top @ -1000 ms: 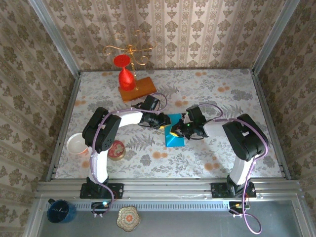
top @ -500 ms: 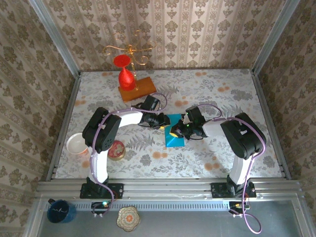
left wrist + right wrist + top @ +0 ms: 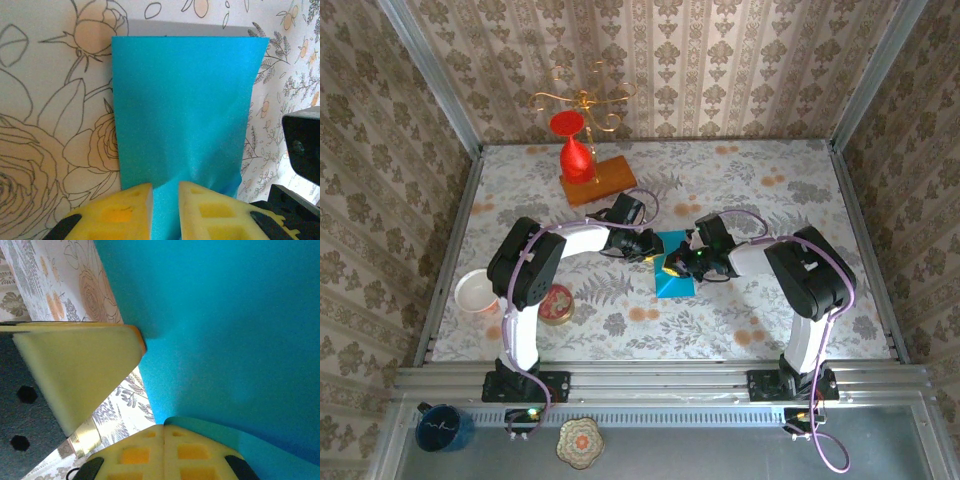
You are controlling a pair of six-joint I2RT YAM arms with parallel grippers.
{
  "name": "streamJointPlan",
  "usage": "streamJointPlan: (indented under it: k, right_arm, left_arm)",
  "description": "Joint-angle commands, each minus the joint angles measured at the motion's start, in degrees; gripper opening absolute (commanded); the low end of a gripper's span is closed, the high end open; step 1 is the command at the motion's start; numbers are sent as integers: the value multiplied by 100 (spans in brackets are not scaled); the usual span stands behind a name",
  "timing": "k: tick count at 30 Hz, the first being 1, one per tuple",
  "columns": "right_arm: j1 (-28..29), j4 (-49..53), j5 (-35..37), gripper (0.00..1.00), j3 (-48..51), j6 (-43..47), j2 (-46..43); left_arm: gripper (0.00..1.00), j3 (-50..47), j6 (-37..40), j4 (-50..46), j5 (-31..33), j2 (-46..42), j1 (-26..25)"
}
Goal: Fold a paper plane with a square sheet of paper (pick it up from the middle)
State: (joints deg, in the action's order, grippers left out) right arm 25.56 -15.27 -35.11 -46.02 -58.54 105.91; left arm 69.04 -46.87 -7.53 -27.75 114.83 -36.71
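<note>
The square sheet of paper (image 3: 674, 281) lies mid-table as a teal rectangle, its far part under both grippers. In the left wrist view the paper (image 3: 185, 100) stretches away from my left gripper (image 3: 165, 187), whose yellow pads press down on its near edge a narrow gap apart, with a raised teal ridge between them. My left gripper (image 3: 651, 247) comes in from the left. My right gripper (image 3: 676, 264) comes in from the right; its pads (image 3: 163, 429) are shut, and the paper's edge (image 3: 225, 315) curls up into them.
A red glass (image 3: 576, 150) stands on an orange wooden block (image 3: 601, 180) at the back left, under a gold wire rack (image 3: 582, 98). A white bowl (image 3: 476, 292) and a red round tin (image 3: 557, 304) sit by the left arm. A blue mug (image 3: 442, 427) is below the rail.
My left gripper's pads have drawn closer together over the paper. Both arms have hardly moved, and the paper lies where it was.
</note>
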Motion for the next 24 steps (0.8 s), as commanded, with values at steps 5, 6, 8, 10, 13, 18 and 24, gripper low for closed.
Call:
streamJointPlan:
  k: [5,6,8,10,13,18,24]
  right_arm:
    - [28,-48,100,0,-100,23,107]
    - [28,-21,114,0,-100,34,100]
    - [28,35,131,0,-100,53,98]
    - [27,74,160,0,-87,62,102]
    - [28,105,171,0,-74,71,115]
    - [28,128,180,0,-71,65,165]
    - [28,195,223,0,-74,45,195]
  left_arm:
    - [22,-108,55,-284,105,93,-28]
    - [22,-101,55,-284,103,92,-29]
    - [22,-113,55,-284,103,92,-28]
    - [22,-120,55,-276,103,88,-29]
    - [22,-136,55,-275,112,77,-27]
    - [22,-141,55,-267,113,75,-21]
    - [22,-156,47,-273,120,66,-14]
